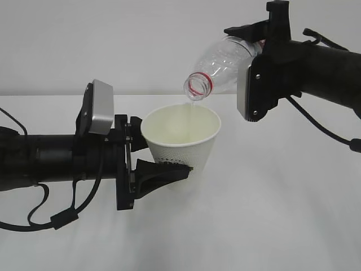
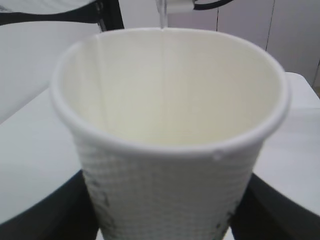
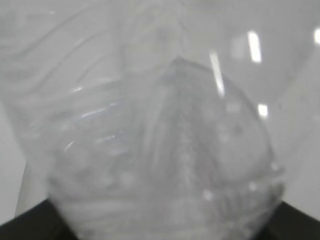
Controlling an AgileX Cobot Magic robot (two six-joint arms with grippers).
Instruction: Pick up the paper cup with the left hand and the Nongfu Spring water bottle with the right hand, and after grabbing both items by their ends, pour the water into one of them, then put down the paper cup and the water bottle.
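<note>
The paper cup (image 1: 181, 141) is held upright in the air above the white desk (image 1: 271, 214), near the middle of the exterior view, and its cream inside faces up. The left claw (image 1: 148, 164) grips the cup low on its wall, with one black finger on each side, so the claw is closed on the cup at about the width of its lower part. Just above the cup rim, the water bottle (image 1: 223, 66) is tilted with its open mouth and red neck ring pointing down to the left. A thin stream of water (image 2: 162, 20) falls from the mouth into the cup. The right claw (image 1: 260, 34) holds the bottle at its bottom end, closed on it; in the right wrist view the clear bottle (image 3: 165, 150) fills almost the whole picture and is blurred
</note>
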